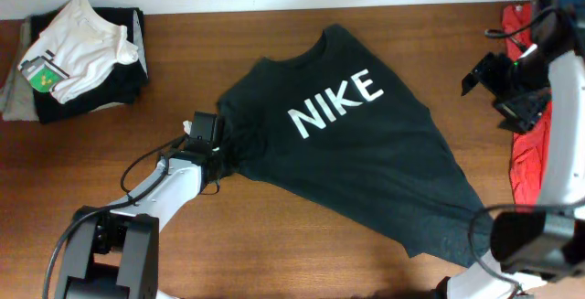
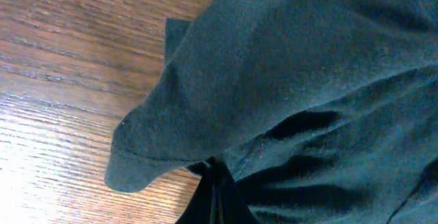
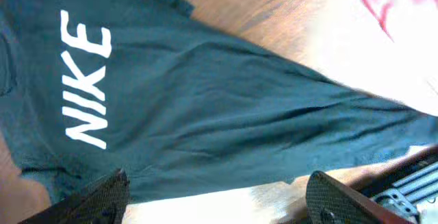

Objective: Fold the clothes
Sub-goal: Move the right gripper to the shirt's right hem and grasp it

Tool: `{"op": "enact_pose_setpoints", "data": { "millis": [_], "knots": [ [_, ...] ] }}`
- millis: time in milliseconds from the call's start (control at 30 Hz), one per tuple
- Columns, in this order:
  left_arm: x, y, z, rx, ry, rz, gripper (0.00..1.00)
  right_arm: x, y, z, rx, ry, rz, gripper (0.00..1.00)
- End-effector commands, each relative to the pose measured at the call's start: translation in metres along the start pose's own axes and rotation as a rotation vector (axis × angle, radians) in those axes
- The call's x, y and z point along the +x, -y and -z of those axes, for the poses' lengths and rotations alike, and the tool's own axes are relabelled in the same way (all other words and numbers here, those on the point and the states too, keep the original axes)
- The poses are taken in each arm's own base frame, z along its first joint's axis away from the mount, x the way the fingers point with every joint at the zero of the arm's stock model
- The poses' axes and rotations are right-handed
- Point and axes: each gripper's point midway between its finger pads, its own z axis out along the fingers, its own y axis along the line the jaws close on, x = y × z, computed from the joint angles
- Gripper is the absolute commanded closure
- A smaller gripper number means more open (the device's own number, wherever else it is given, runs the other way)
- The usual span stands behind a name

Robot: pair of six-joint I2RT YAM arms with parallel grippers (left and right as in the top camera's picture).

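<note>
Overhead view: the black T-shirt (image 1: 366,162) lies spread, print side up, across the middle of the brown wood-grain tabletop (image 1: 274,235). Its white block "NIKE" lettering (image 1: 335,102) runs diagonally and its outline is irregular, tapering toward the near right corner. The left pincer (image 1: 203,127) sits at the shirt's left edge, where creases in the fabric converge on it. The right pincer (image 1: 483,72) hangs at the far right, apart from the black shirt and beside a crumpled red T-shirt (image 1: 528,157) that lies along the right edge. A stack of folded garments (image 1: 78,57), white on black with grey beneath, rests at the far left corner. Left wrist view: soft, matte, slightly fuzzy black knit fills the frame, with a stitched, rounded sleeve hem (image 2: 137,166) drooping onto the tabletop. The left pincer (image 2: 213,186) is closed, with a bunch of this fabric gathered between its dark fingers. Right wrist view: the right pincer (image 3: 217,200) is spread wide, with dark fingers (image 3: 102,196) at either side of the lower frame and nothing between them. The black shirt lies below in long shallow folds, and the red fabric (image 3: 400,5) is blurred at the upper right.
</note>
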Motion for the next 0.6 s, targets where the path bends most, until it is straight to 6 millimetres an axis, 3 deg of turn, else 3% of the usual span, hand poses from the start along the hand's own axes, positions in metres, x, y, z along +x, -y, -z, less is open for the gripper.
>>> {"op": "enact_pose_setpoints", "data": {
  "millis": [0, 33, 67, 100, 267, 367, 567],
  "knots": [
    [-0.003, 0.0, -0.001, -0.004, 0.002, 0.0, 0.99, 0.011, 0.03, 0.008, 0.092, 0.053, -0.069, 0.12],
    [-0.002, 0.0, -0.001, -0.005, 0.0, 0.0, 0.99, 0.018, 0.043, 0.006, 0.138, 0.058, -0.104, 0.1],
    [-0.002, 0.0, -0.001, -0.005, -0.001, 0.0, 0.99, 0.023, 0.052, 0.002, 0.17, 0.058, -0.121, 0.01],
    [-0.002, 0.0, -0.001, -0.005, -0.001, 0.0, 0.99, 0.029, 0.06, -0.007, 0.192, 0.054, -0.123, 0.01],
    [-0.002, 0.0, -0.001, -0.005, 0.0, 0.0, 0.99, 0.062, 0.079, -0.09, 0.195, -0.051, -0.116, 0.01],
    [-0.002, 0.0, -0.001, -0.004, 0.0, 0.0, 0.99, 0.078, 0.079, -0.126, 0.15, -0.127, -0.027, 0.01],
    [-0.002, 0.0, -0.001, -0.005, 0.0, 0.0, 0.99, 0.102, 0.097, -0.141, 0.212, -0.204, -0.04, 0.01]
  ]
}}
